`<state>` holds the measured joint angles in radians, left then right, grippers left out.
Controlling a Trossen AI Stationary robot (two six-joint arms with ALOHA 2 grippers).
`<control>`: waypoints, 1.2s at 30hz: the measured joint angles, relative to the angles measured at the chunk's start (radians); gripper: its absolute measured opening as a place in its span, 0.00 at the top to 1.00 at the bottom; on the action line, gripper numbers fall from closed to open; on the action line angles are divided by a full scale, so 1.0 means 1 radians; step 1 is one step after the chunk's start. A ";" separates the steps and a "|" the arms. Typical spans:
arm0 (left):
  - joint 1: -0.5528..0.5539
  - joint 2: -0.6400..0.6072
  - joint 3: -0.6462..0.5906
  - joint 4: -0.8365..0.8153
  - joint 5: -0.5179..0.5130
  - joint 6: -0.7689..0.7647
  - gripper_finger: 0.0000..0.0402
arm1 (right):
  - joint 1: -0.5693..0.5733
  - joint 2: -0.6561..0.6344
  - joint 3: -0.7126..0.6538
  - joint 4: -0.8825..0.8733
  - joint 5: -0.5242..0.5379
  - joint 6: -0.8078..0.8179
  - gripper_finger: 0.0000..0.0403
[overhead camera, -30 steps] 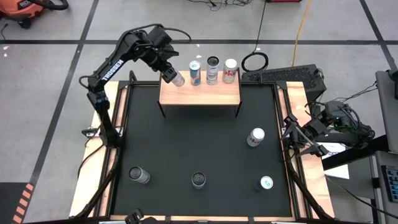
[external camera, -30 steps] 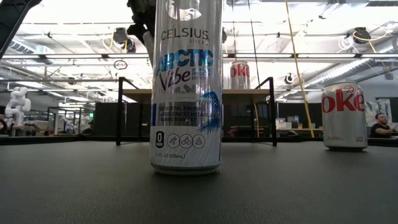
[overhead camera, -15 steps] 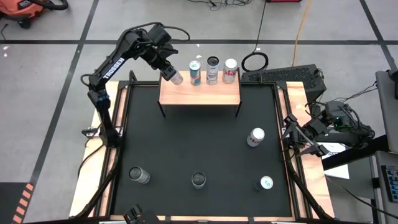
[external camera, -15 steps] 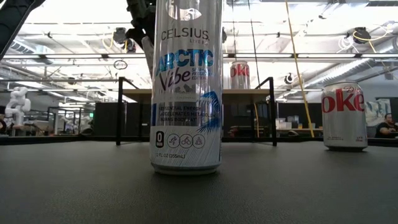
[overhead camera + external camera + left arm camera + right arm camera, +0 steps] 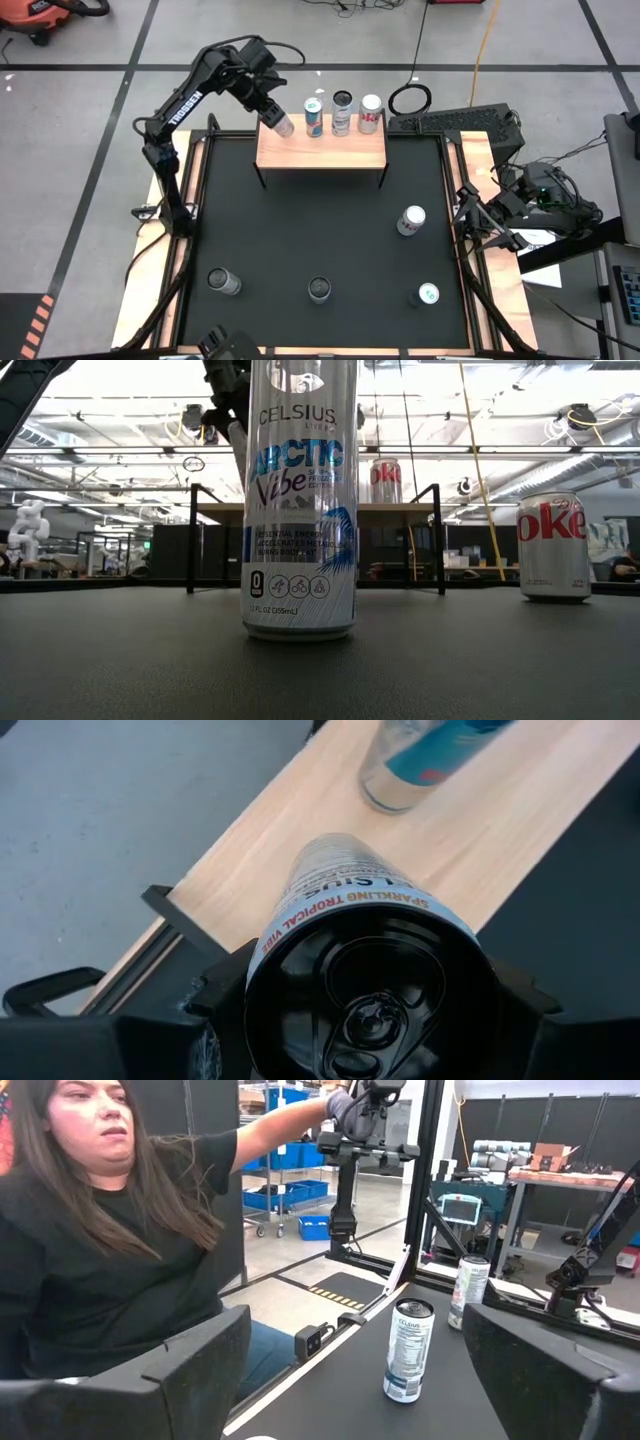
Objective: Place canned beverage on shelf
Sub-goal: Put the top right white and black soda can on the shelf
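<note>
The shelf [image 5: 320, 150], a light-wood board on black legs, stands at the table's far edge; it also shows in the left wrist view [image 5: 500, 830]. Three cans [image 5: 342, 113] stand in a row along its far side. My left gripper [image 5: 268, 108] is over the shelf's left end, shut on a slim Celsius can [image 5: 280, 123] with a black top [image 5: 375, 1000]. My right gripper [image 5: 360, 1380] is open and empty at the table's right edge, facing a person. My left gripper pinches the can just below its top rim [image 5: 262, 982], one finger [image 5: 215, 995] on each side of the can. The fingers come from above and from the far left. The can hangs below them over the shelf's left end, tilted; whether its bottom [image 5: 335, 850] touches the board I cannot tell.
Several more cans stand on the black mat: a Diet Coke can [image 5: 411, 220] at the right, a Celsius can [image 5: 319, 290] at the near middle, one at the near left [image 5: 224, 282] and one at the near right [image 5: 426, 295]. A person [image 5: 110, 1250] sits beyond the table's near side.
</note>
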<state>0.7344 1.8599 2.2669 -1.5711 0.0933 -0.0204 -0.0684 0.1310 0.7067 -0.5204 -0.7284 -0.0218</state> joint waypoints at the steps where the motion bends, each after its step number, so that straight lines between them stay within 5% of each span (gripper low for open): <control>1: 0.002 0.000 0.000 0.000 0.000 0.000 0.37 | 0.000 0.000 0.000 0.000 0.000 -0.001 0.14; 36: 0.000 0.000 0.000 0.000 0.015 -0.046 0.37 | 0.000 0.000 0.000 0.000 0.000 0.010 0.14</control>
<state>0.7345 1.8599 2.2669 -1.5711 0.1085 -0.0664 -0.0681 0.1310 0.7067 -0.5201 -0.7284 -0.0116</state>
